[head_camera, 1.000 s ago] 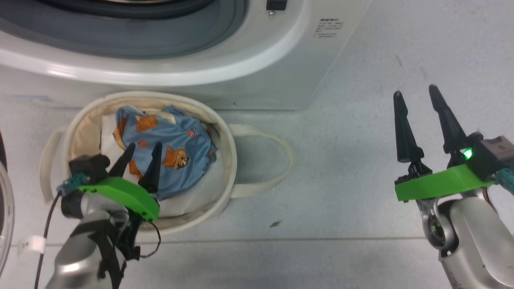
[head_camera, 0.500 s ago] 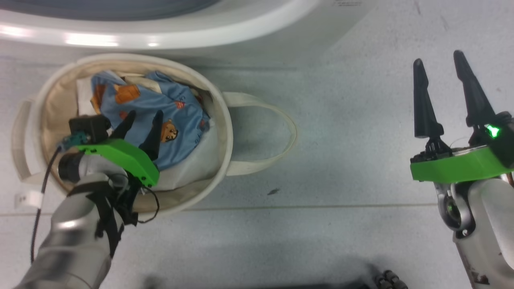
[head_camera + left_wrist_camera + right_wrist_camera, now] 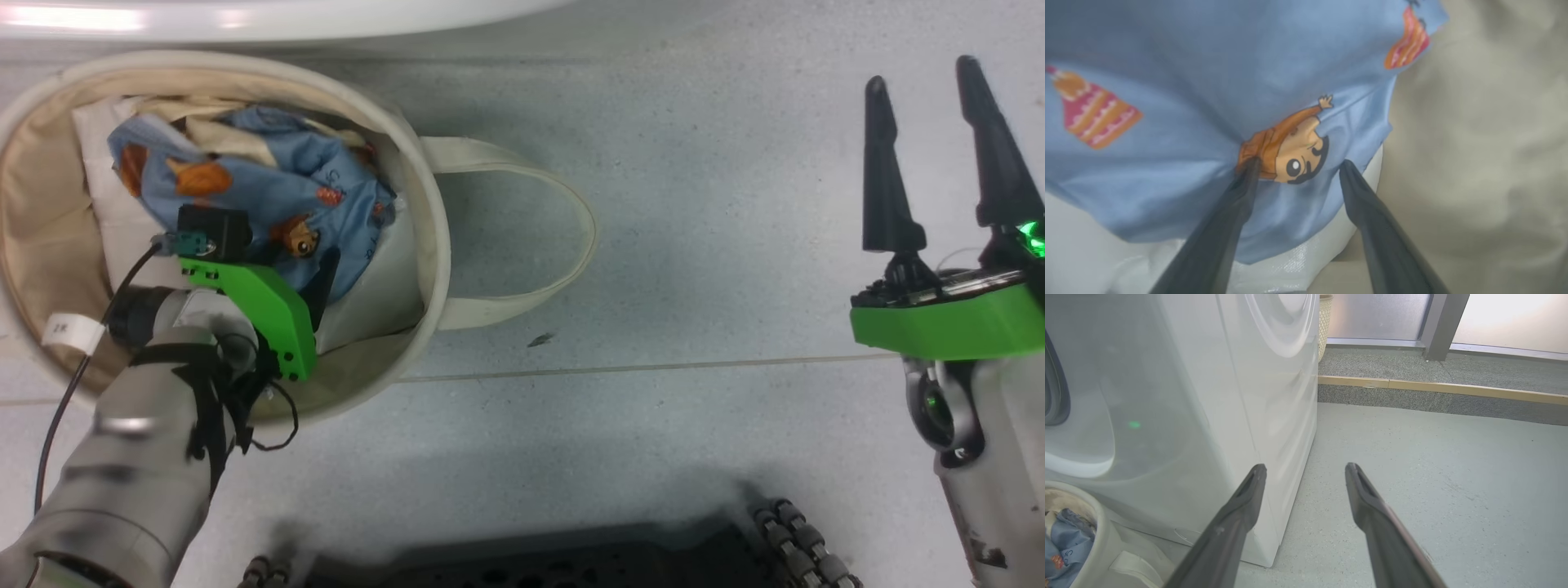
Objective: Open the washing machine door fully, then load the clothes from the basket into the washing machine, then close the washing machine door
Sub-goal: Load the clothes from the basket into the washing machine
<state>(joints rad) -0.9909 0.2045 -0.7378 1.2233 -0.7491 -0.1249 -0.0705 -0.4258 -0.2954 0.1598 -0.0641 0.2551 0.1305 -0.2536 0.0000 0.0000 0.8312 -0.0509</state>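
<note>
While the light blue bear-printed garment lies in the round cream canvas basket, it is touched by the spread fingers of the left end effector. The right end effector is held, fingers parted, above the grey floor, well apart.

The left tool has sunk deeper into the basket, its tips now pressing into the clothes, which look more bunched.

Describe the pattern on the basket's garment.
Light blue clothes with orange-brown cartoon bears; clearest in the left wrist view.
</note>
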